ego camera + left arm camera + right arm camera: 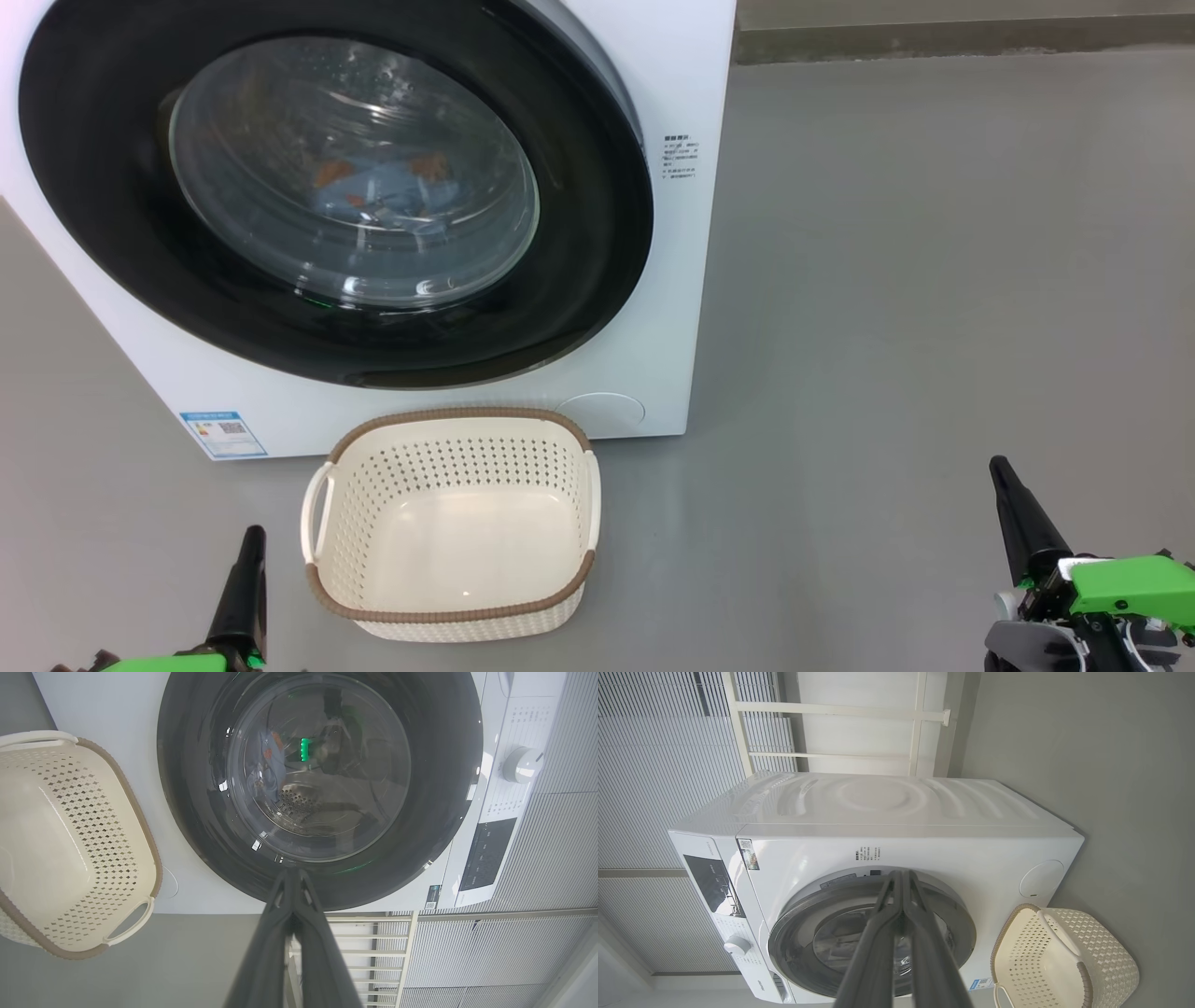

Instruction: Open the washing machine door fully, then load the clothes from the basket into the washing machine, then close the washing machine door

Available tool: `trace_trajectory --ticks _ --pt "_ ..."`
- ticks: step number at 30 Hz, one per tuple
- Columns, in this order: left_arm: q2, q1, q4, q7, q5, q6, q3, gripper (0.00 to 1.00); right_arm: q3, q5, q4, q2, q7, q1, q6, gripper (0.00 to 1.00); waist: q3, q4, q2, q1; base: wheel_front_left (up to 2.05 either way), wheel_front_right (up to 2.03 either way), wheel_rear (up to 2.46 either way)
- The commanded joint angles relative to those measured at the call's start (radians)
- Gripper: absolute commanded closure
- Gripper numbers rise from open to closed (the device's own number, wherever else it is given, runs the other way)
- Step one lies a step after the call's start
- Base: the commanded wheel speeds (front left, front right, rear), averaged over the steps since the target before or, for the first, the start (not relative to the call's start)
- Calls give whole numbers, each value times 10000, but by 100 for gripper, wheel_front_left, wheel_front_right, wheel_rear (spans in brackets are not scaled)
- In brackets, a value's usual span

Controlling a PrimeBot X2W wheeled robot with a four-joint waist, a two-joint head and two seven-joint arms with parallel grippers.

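The closed washing machine door (93, 187) lies ahead of our two pinched-shut, empty grippers (left gripper (250, 546) nearer it than right gripper (1006, 476)).

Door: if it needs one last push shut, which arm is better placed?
Left, probably. The left pincer sits before the door, shut and aimed at its rim in the wrist view; the right pincer stands past the side of the machine.

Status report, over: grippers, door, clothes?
Left gripper and right gripper shut, empty. Door shut, clothes inside, basket empty. Nothing in the way.
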Motion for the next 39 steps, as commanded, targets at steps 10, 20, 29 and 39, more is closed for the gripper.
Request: trace_trajectory --ticks 10,20,29,39 --pt "62 -429 -321 64 -173 -25 352 100 164 226 -320 -78 76 -503 17 100 0 2 0 0 0 0 0" --pt "62 -429 -321 63 -174 -25 352 100 165 227 -320 -78 75 -503 17 100 0 2 0 0 0 0 0" --pt "62 -429 -321 63 -174 -25 351 100 167 228 -320 -78 74 -503 17 100 0 2 0 0 0 0 0" --pt "62 -429 -321 63 -174 -25 351 100 168 229 -320 -78 73 -503 17 100 0 2 0 0 0 0 0"
